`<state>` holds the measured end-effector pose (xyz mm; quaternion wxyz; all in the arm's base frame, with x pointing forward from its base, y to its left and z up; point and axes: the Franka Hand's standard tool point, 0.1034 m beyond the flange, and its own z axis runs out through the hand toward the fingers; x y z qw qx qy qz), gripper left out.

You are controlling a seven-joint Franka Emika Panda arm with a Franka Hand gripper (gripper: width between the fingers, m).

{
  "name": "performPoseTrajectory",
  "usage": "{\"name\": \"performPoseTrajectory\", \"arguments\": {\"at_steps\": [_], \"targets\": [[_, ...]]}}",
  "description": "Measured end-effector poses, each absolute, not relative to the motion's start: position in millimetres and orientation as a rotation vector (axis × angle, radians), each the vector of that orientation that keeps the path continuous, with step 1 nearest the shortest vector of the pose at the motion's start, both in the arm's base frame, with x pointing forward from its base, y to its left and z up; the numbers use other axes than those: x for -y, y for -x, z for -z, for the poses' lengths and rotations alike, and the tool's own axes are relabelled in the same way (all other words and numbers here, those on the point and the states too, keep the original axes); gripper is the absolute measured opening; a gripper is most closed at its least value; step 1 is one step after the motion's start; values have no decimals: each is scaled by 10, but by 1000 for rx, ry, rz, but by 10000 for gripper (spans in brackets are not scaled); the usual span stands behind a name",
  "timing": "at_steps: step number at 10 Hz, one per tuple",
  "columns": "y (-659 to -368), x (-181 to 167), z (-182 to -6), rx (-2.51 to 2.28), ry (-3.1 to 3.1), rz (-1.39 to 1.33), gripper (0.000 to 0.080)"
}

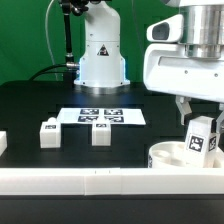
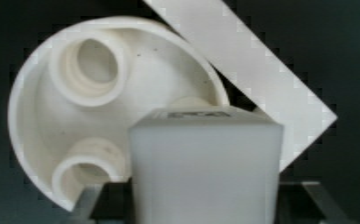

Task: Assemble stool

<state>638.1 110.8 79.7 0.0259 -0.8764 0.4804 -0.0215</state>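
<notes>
My gripper [image 1: 200, 118] is shut on a white stool leg [image 1: 202, 138] with black-and-white tags, holding it upright over the round white seat disc [image 1: 172, 156] at the exterior view's right front. In the wrist view the leg [image 2: 198, 160] fills the space between the dark fingers [image 2: 106, 200], and the seat [image 2: 88, 110] lies beyond it with two round holes showing. Two more tagged legs [image 1: 48, 133] [image 1: 100, 133] lie loose on the black table, left of the gripper. Whether the held leg touches the seat I cannot tell.
The marker board [image 1: 100, 116] lies flat mid-table behind the loose legs. A long white border rail [image 1: 100, 182] runs along the front edge; it also crosses the wrist view as a white strip [image 2: 248, 60]. The robot base [image 1: 102, 55] stands at the back. A small white piece [image 1: 3, 144] sits at the far left.
</notes>
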Motion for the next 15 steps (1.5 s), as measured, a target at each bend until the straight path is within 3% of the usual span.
{"name": "performPoseTrajectory", "arguments": {"at_steps": [4,7,8,9,15], "targets": [[-6389,-1148,-800,-1975,2335,29,337],[-6392,-1156,-808,-1994,2311,20,337],[-6417,-1138,-853,-1918,2368,25,506],[-6436,-1142,-908,-1854,2405,31,603],[-6422,-1190,-932,-1344,2725,59,649]]}}
